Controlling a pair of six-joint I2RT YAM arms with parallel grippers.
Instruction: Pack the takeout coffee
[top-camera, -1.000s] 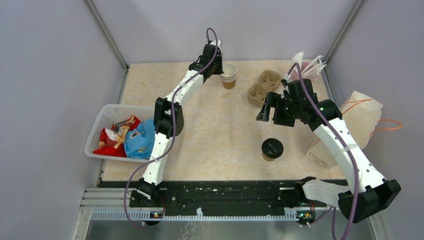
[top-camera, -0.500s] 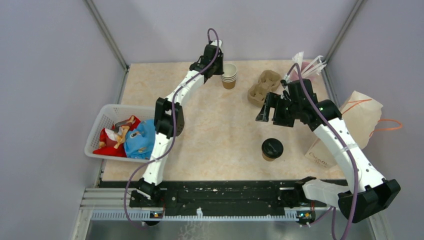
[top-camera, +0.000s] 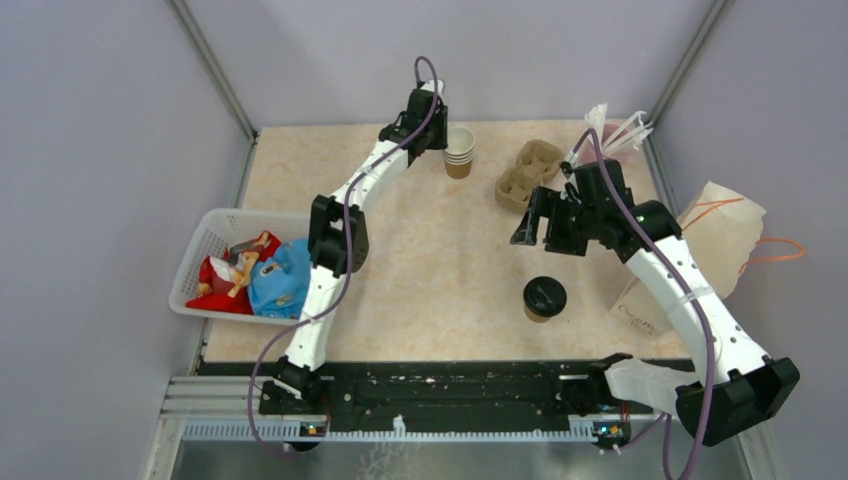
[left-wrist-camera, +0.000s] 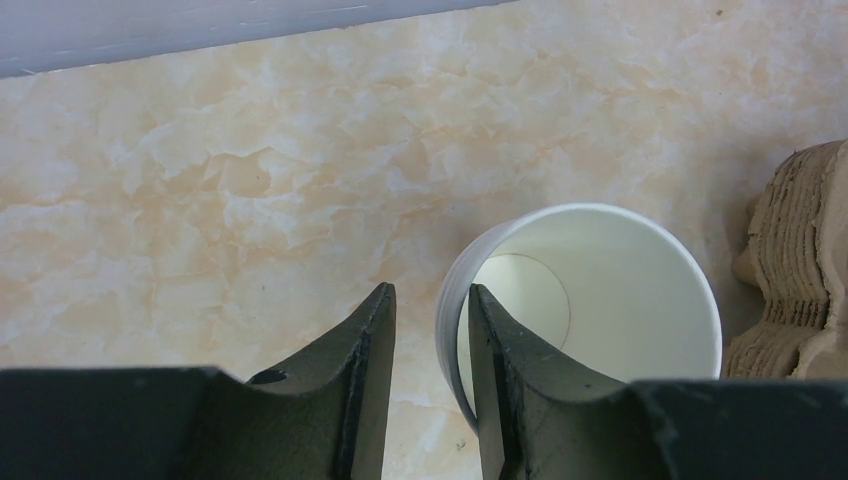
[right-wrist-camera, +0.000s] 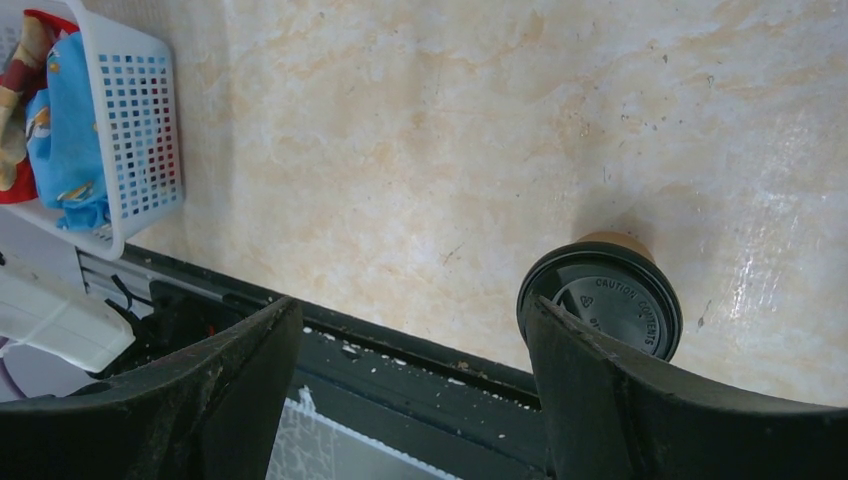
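Observation:
One takeout coffee (top-camera: 544, 297), a brown paper cup under a black lid, stands upright near the table's front right; the lid (right-wrist-camera: 600, 310) also shows in the right wrist view. My right gripper (top-camera: 530, 222) hangs above the table behind it, open and empty (right-wrist-camera: 410, 305). At the back stands a stack of lidless brown paper cups (top-camera: 459, 152). My left gripper (top-camera: 437, 135) straddles the top cup's (left-wrist-camera: 600, 290) rim, one finger inside and one outside. The jaws (left-wrist-camera: 430, 292) stand slightly apart, with a gap beside the rim.
A brown pulp cup carrier (top-camera: 527, 175) lies at the back right, its edge (left-wrist-camera: 800, 260) just beside the cup stack. A pink cup of white sticks (top-camera: 610, 135) stands in the back right corner. A paper bag (top-camera: 700, 250) lies at the right edge, a white basket of cloths (top-camera: 215, 235) at the left.
The left jaws have widened on the cup's rim. Both arms and the cups stay where they were.

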